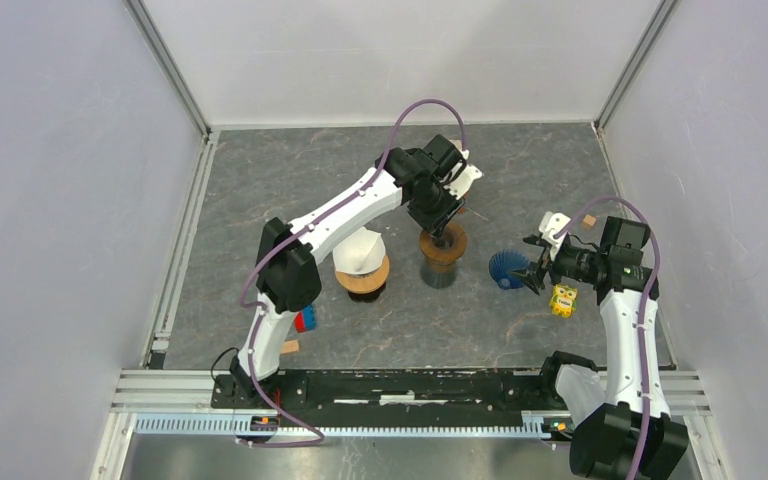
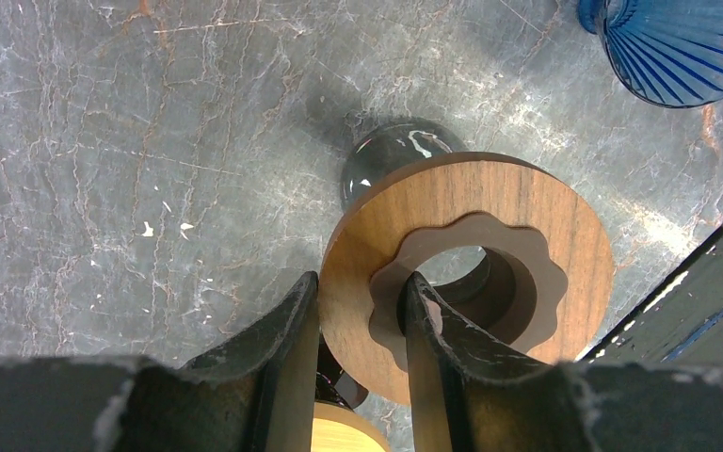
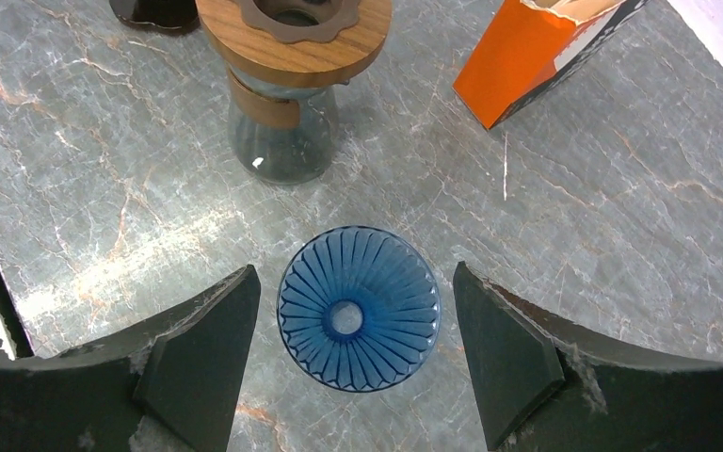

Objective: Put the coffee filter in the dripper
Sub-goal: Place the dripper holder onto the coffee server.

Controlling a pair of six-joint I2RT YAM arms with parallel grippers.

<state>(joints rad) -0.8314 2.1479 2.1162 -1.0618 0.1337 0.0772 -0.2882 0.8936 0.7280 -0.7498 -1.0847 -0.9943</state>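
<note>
From above, your coffee filter [image 1: 360, 248] is the white paper cone sitting on a wooden stand [image 1: 364, 282], left of centre on the counter [image 1: 290, 170]. The blue glass dripper [image 1: 507, 268] stands well apart to its right, with the carafe [image 1: 442, 265] between them. Your left fingers [image 1: 443, 232] are down on the carafe's top, so the filter lies just to their left, toward the arm bases. That makes the left arm clearly the nearer one. Your right fingers [image 1: 533, 270] sit just beside the dripper.

In the left wrist view, the fingers straddle the band of the carafe's wooden ring [image 2: 527, 226]. One finger is outside the rim and one is in the centre hole, and they are closed on it. The filter is out of this view. You would likely have to release the ring before going for the filter.

In the right wrist view, the fingers are spread wide and hold nothing. The dripper stands upright between them, touching neither, and an orange carton [image 3: 537, 47] lies beyond.
</note>
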